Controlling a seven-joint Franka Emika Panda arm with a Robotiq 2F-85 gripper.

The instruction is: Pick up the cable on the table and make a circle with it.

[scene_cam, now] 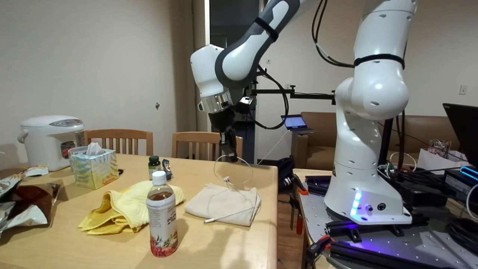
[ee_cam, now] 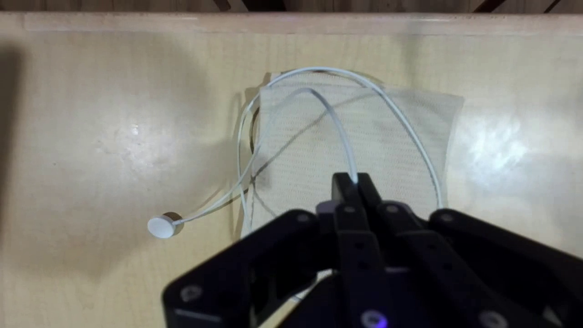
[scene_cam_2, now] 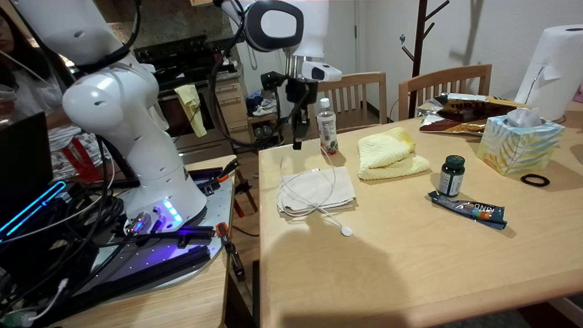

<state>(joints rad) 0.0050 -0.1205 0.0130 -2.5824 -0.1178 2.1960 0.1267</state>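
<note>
The light wooden table [scene_cam_2: 432, 264] is stretching wide in both exterior views, and the white arm [scene_cam: 377, 93] is standing beside it, leaning over its edge. A yellow cloth [scene_cam: 129, 209] is lying crumpled near a pale folded cloth [ee_cam: 382, 150], and a drink bottle [scene_cam: 163, 220] is standing upright close by. Above the pale folded cloth, the gripper [ee_cam: 355, 178] is pointing downward, its jaws clamping the white cable [ee_cam: 339, 125]. That cable is arching up into the grip, its remaining length looping across the cloth and past its edges. Its round white end [ee_cam: 161, 227] is showing beside the cloth, apart from it.
</note>
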